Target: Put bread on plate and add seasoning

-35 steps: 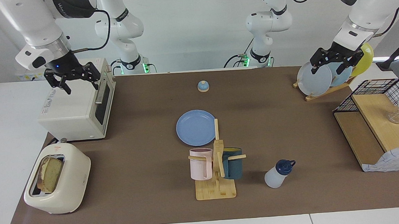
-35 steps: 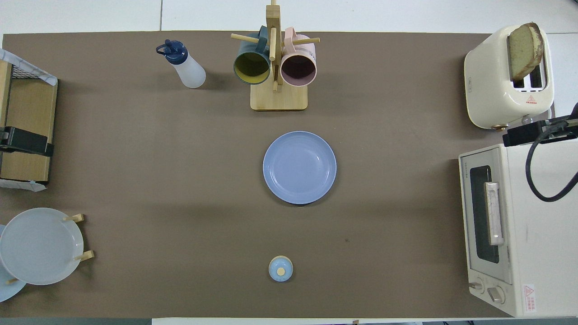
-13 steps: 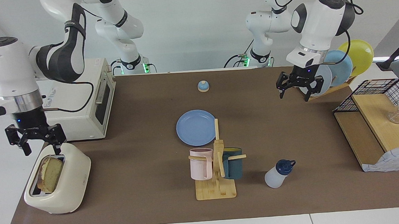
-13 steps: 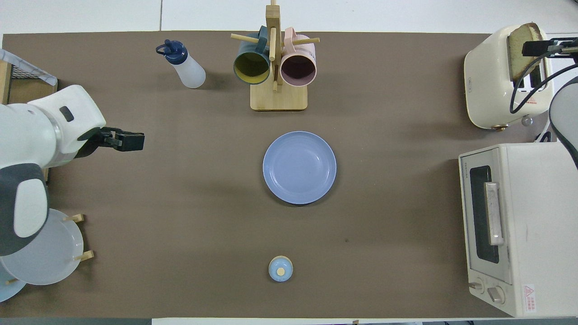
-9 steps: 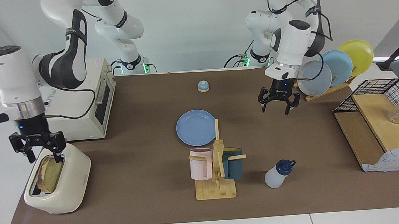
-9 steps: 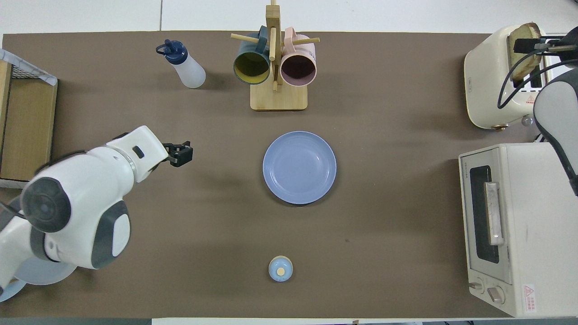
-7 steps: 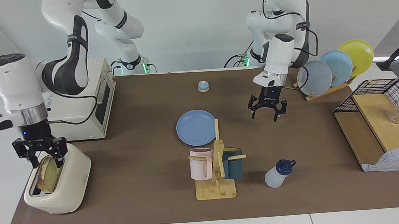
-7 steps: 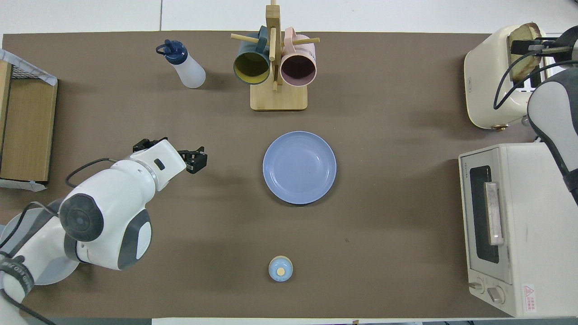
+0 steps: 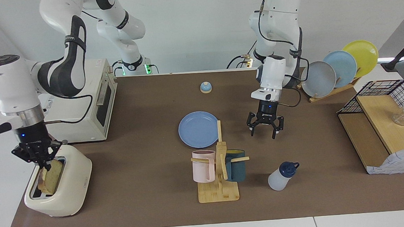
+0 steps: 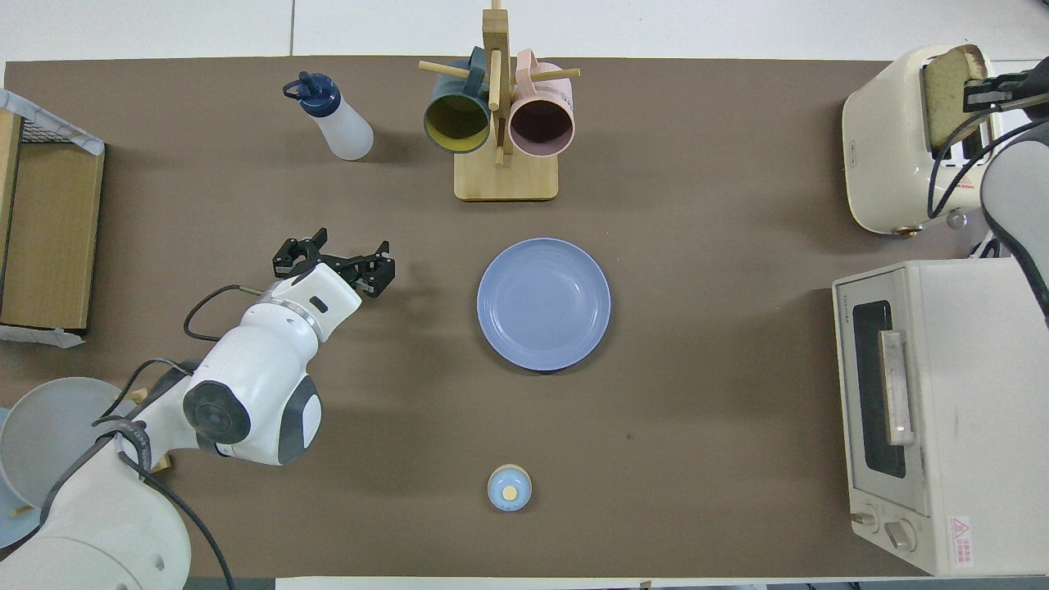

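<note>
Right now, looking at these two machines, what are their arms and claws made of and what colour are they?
Both arms are glossy white rounded segments with dark grey or black joint bands and a silver ring at the wrist. A black cable loops along each. The left gripper and right gripper are black, skeletal two-finger claws. Green lights glow at the bases.

A cream toaster (image 9: 59, 190) stands on the table (image 9: 151, 206) under the right tool (image 9: 41, 163), with a white toaster oven (image 9: 79, 106) beside it. Near the left tool (image 9: 265, 132) are a wooden mug rack (image 9: 219, 181) with a pink mug (image 9: 203, 165) and a dark teal mug (image 9: 236, 165), and a small blue bell (image 9: 205, 87).
</note>
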Robot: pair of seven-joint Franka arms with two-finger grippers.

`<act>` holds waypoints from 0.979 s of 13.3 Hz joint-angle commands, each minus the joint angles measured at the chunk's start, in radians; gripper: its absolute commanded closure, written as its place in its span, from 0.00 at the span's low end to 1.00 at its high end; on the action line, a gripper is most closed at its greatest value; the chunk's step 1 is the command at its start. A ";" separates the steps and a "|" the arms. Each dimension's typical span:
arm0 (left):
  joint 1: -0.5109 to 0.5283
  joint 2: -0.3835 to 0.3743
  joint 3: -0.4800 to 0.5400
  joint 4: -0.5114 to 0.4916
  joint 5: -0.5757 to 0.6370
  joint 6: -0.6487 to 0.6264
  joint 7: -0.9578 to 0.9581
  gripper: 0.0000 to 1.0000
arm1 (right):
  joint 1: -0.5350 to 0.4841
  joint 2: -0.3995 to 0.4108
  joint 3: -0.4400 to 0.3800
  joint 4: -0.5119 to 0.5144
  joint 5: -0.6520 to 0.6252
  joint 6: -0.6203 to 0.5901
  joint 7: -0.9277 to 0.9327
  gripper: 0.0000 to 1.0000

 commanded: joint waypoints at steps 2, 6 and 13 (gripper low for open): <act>-0.236 0.138 0.203 0.125 -0.126 0.026 0.001 0.00 | -0.002 -0.018 0.013 0.162 0.003 -0.285 -0.044 1.00; -0.536 0.309 0.488 0.287 -0.363 0.031 -0.005 0.00 | 0.058 -0.120 0.042 0.286 0.026 -0.567 -0.024 1.00; -0.443 0.424 0.489 0.467 -0.331 -0.027 -0.008 0.00 | 0.318 -0.234 0.144 0.065 0.029 -0.483 0.375 1.00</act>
